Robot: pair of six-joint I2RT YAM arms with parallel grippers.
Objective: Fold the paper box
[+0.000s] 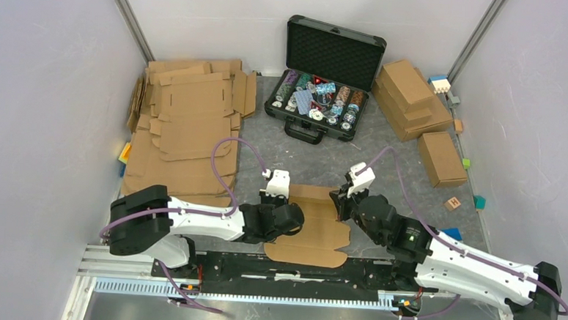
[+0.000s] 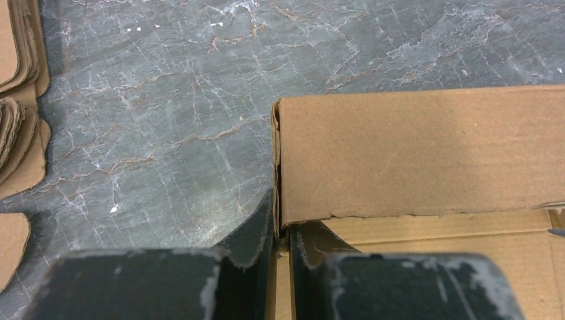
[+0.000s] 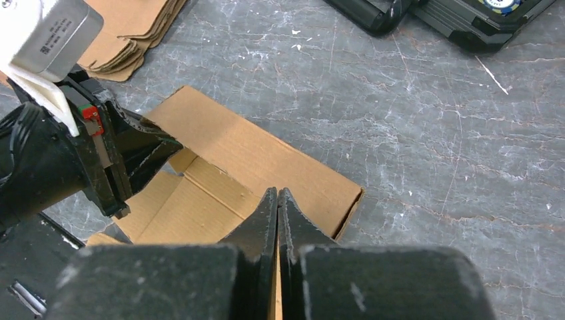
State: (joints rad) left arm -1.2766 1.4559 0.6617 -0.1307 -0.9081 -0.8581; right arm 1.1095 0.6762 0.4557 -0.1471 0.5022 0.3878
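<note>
The paper box (image 1: 314, 235) is a brown cardboard sheet lying partly folded between my two arms near the front edge. Its far wall (image 2: 413, 147) stands up, and the floor panel (image 3: 200, 207) lies flat. My left gripper (image 2: 281, 233) is shut on the box's left side wall at the far left corner, with the cardboard edge running between the fingers. It also shows in the right wrist view, left gripper (image 3: 143, 157). My right gripper (image 3: 277, 197) is shut, tips pressed together, over the right part of the box close to the far wall. In the overhead view the left gripper (image 1: 291, 213) and right gripper (image 1: 335, 201) flank the box.
A pile of flat cardboard sheets (image 1: 187, 125) covers the left of the table. An open black case of chips (image 1: 321, 89) stands at the back centre. Finished cardboard boxes (image 1: 409, 97) and another box (image 1: 441, 157) sit at the back right, with small coloured blocks (image 1: 453, 204) nearby.
</note>
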